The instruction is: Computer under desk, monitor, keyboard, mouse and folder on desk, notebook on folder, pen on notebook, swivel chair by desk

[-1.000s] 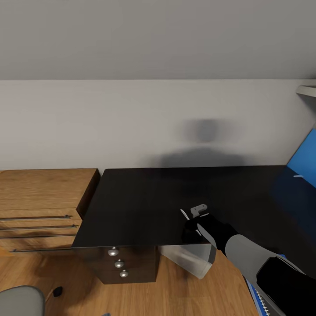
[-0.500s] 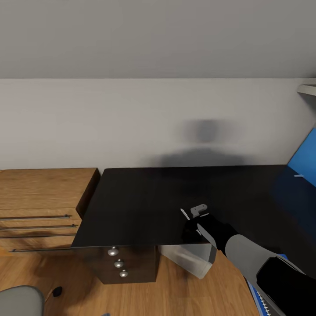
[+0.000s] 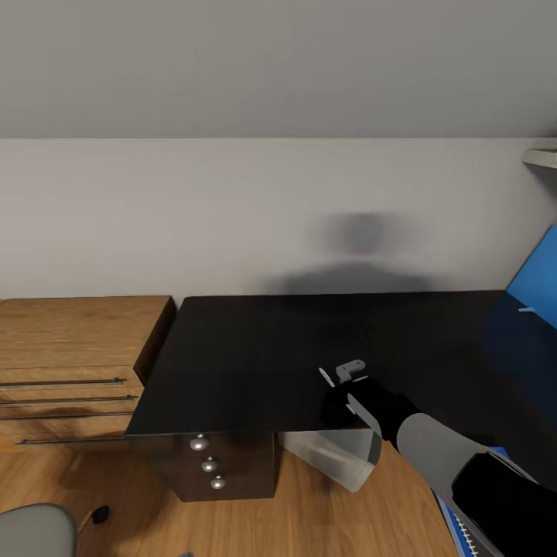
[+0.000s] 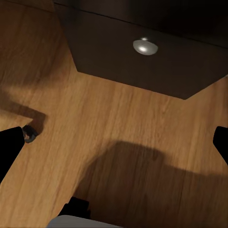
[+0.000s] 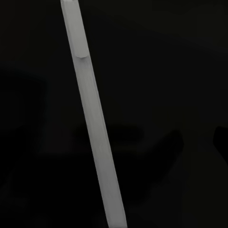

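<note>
The white pen (image 5: 95,128) crosses the right wrist view against the black desk (image 3: 255,356). In the head view its tip (image 3: 325,377) pokes out beside my right gripper (image 3: 339,376), which sits low over the desk's front edge. A dark fingertip (image 5: 221,137) stands well apart from the pen, so this gripper looks open. My left gripper (image 4: 114,147) hangs open over the wooden floor, near a desk drawer knob (image 4: 146,46). The light grey computer (image 3: 336,456) stands under the desk. A corner of the swivel chair (image 3: 31,532) shows at the lower left.
A light wooden drawer unit (image 3: 73,363) adjoins the desk's left end. A large blue panel (image 3: 538,282) leans at the far right. A small black object (image 3: 100,513) lies on the floor by the chair. A blue edge (image 3: 458,534) shows under my right arm.
</note>
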Motion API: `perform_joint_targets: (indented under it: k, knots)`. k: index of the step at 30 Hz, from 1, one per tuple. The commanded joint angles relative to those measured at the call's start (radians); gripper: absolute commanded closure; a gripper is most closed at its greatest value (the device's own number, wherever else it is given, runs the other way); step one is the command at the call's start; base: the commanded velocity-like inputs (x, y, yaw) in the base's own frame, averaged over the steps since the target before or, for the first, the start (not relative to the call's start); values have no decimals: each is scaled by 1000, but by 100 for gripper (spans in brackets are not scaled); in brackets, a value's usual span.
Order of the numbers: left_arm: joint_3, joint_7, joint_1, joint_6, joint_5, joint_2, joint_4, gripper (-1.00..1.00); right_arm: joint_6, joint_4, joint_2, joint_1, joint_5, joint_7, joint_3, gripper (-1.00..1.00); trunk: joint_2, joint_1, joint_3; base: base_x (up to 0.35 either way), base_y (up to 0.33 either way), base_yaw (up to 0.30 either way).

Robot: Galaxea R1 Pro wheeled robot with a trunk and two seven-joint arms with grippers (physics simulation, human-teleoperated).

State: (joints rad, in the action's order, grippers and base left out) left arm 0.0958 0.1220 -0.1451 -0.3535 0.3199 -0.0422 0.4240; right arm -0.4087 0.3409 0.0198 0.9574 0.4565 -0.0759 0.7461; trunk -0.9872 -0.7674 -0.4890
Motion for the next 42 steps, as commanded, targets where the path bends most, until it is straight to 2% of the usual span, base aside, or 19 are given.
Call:
perform_joint_targets:
  k: [1,4,31,32,42]
  knots:
    - [8,8,-1,-4,5,1,0,-100,-9,1,2,0,5,-8,12,-100,-8,-8,-5,0,0,0]
    - [8,8,-1,-4,5,1,0,-100,-9,1,2,0,5,-8,12,-100,-29,-20,-14,0,0,0]
    - [8,8,-1,-4,5,1,0,-100,-9,1,3,0,5,-7,12,-100,-29,-20,-14,0,0,0]
    - [8,8,-1,-4,5,1,1,-100,-9,1,3,0,5,-7,11,100,-29,-20,-14,0,0,0]
    - [8,8,-1,-5,5,1,1,-100,-9,1,5,0,5,-7,10,100,-29,-20,-14,0,0,0]
